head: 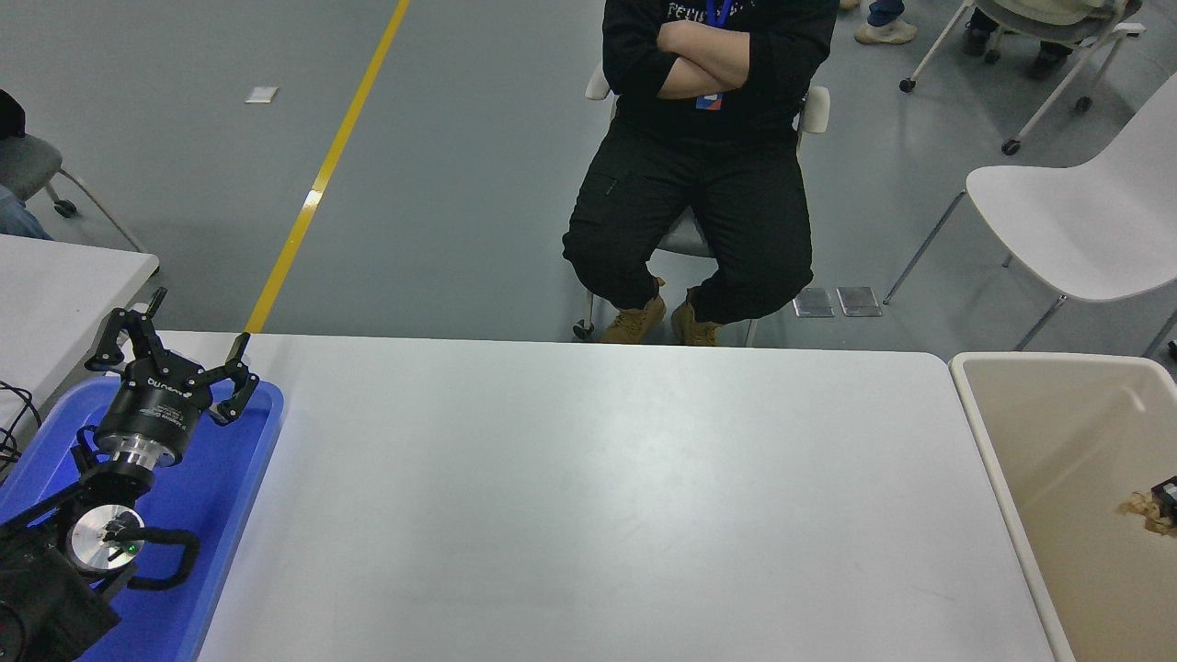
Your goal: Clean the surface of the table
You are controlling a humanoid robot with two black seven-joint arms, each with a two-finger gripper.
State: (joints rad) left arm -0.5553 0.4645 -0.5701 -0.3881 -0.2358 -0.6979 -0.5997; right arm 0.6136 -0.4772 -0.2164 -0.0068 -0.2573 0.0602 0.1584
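we see left gripper [175, 345] parked, fingers spread wide, over blue tray [241, 478] | table surface [598, 496] to its right | right gripper [1166, 495] sliver over beige bin [1048, 377], state unclear

Bright even overhead light, sharp focus, soft sheen on the table surface [598, 487], faint shadows

Left arm [55, 561]: black housing, black cable looped beside a silver disc joint bearing a small green light. Wrist: black cylinder with white lettering above a polished silver collar. Left pincer [188, 345]: black, linked fingers with visible pivot joints. Right pincer [1166, 494]: only a black tip shows.
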